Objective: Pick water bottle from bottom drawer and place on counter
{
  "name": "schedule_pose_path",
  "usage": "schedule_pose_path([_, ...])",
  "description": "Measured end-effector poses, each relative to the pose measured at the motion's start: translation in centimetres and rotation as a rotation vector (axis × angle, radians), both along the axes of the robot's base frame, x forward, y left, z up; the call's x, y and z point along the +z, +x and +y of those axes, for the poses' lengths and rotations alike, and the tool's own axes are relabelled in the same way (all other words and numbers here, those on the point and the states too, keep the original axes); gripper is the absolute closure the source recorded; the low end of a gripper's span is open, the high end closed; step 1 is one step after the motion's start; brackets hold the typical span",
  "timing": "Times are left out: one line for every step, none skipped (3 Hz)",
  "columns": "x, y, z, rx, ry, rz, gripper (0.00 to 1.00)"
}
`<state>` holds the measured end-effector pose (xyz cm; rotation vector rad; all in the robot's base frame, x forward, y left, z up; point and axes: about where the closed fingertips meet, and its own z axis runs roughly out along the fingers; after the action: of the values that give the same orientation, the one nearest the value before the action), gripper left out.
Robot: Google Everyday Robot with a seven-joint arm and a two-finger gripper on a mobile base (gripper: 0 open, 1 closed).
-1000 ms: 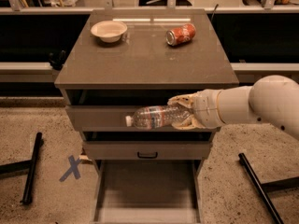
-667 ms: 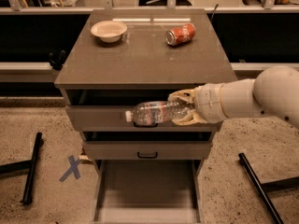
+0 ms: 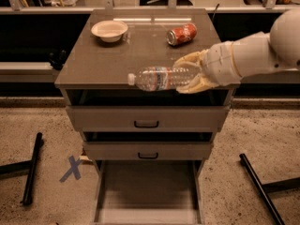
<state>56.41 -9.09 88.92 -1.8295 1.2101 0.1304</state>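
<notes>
My gripper is shut on the water bottle, a clear plastic bottle with a white cap pointing left and a red-blue label band. I hold it lying sideways in the air, over the front edge of the counter. The arm comes in from the right. The bottom drawer stands pulled open below, and its flat grey floor holds nothing that I can see.
A cream bowl sits at the counter's back left and a red soda can lies at the back right. Two shallower drawers with black handles are slightly open. Black bars lie on the floor at both sides, with a blue X at the left.
My gripper has lifted the water bottle from in front of the top drawer up to the height of the counter's front edge.
</notes>
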Motion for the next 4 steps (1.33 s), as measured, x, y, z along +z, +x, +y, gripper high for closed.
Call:
schedule_pose_path([1.4, 4.1, -0.1, -0.043, 0.023, 0.050, 1.00])
schedule_pose_path([0.8, 9.6, 0.6, -0.124, 0.043, 0.139, 0.98])
schedule_pose_path([-0.2, 12.8, 2.0, -0.154, 0.038, 0.212, 0.76])
schedule_pose_path([-2.0, 15.6, 3.4, -0.165, 0.024, 0.298, 0.45])
